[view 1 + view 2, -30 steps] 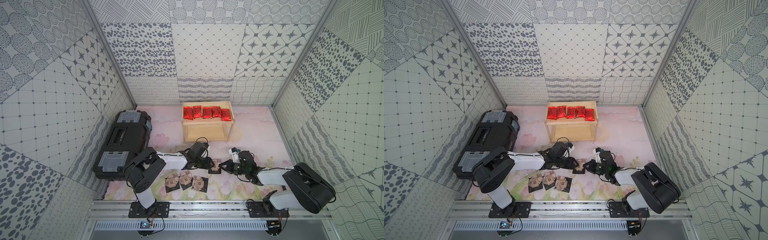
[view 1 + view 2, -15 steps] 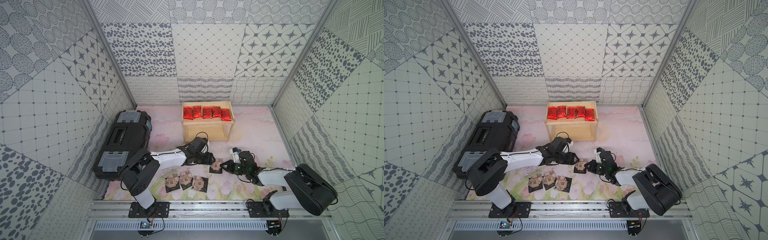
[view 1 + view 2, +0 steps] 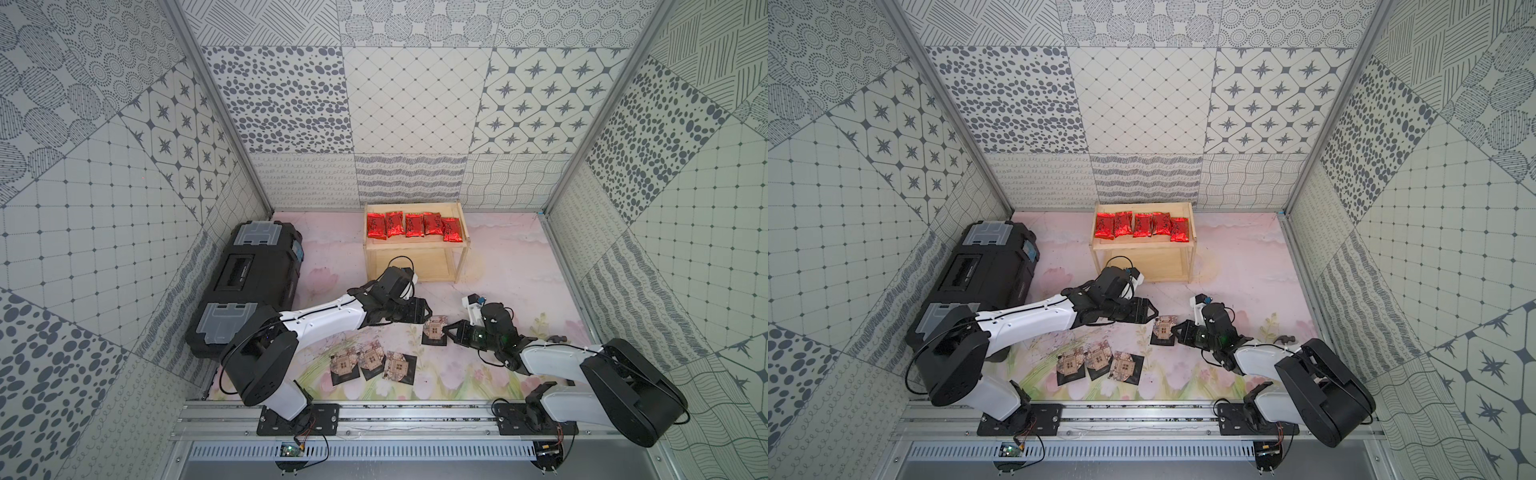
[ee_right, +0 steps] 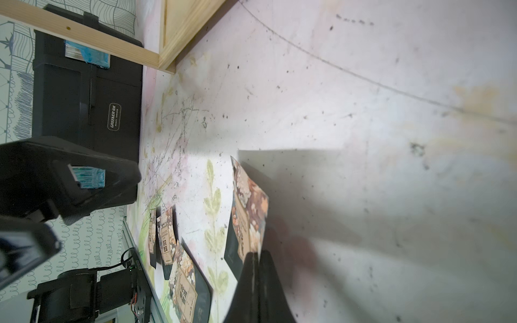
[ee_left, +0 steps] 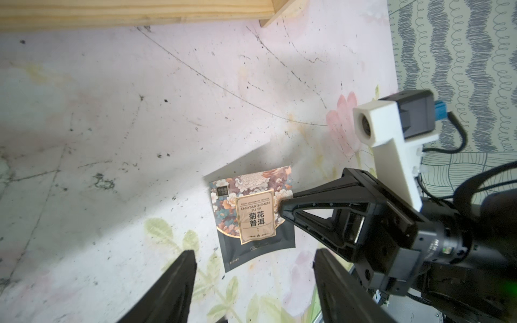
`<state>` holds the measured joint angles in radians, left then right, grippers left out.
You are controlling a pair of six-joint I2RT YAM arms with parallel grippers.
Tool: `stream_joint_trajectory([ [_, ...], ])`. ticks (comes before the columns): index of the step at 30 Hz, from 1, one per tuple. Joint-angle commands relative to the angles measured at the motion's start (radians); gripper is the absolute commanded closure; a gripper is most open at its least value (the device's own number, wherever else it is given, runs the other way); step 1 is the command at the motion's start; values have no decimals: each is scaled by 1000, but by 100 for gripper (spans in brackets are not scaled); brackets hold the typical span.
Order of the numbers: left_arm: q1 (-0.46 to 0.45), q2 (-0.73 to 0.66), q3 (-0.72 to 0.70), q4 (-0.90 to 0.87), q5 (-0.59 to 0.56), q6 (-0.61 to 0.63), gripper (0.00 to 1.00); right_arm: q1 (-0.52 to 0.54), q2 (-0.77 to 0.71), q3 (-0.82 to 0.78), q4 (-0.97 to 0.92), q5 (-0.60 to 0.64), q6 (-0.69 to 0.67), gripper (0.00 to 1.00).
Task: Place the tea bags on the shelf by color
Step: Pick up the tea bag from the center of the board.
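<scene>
A black tea bag (image 3: 434,331) (image 5: 251,221) with floral print stands tilted over the mat, and my right gripper (image 3: 446,331) (image 4: 256,254) is shut on its edge. My left gripper (image 3: 424,316) (image 5: 253,253) is open just beside it, jaws spread wide with nothing between them. Three more black tea bags (image 3: 372,365) (image 4: 181,279) lie flat near the front rail. Several red tea bags (image 3: 413,224) (image 3: 1142,224) sit in a row on the top tier of the wooden shelf (image 3: 415,246) (image 3: 1142,246). The shelf's lower tier shows bare.
A large black toolbox (image 3: 249,282) (image 4: 92,106) lies along the left wall beside the left arm. The shelf stands at the back centre, just beyond the left wrist. Patterned walls close in the sides and back; a metal rail (image 3: 374,415) runs along the front.
The left jaws have spread wider and come off the black tea bag, while the left arm rose higher. The right gripper keeps its hold on the bag.
</scene>
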<state>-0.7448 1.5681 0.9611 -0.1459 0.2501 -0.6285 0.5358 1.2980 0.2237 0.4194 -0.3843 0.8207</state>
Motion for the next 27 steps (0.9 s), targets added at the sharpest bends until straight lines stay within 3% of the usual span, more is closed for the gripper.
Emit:
stream_joint_trajectory([
  [1, 5, -52, 27, -121, -34, 6, 28, -6, -28, -24, 45, 20, -28, 100],
  [16, 6, -156, 31, -232, -115, -52, 28, -11, -150, -14, -32, 20, -54, 100],
  [22, 4, -166, 16, -220, -89, -57, 28, -10, -166, -14, -35, 7, -46, 100],
  [27, 41, -197, 3, -169, 20, -40, 26, -11, -261, -6, -68, -17, -38, 100],
])
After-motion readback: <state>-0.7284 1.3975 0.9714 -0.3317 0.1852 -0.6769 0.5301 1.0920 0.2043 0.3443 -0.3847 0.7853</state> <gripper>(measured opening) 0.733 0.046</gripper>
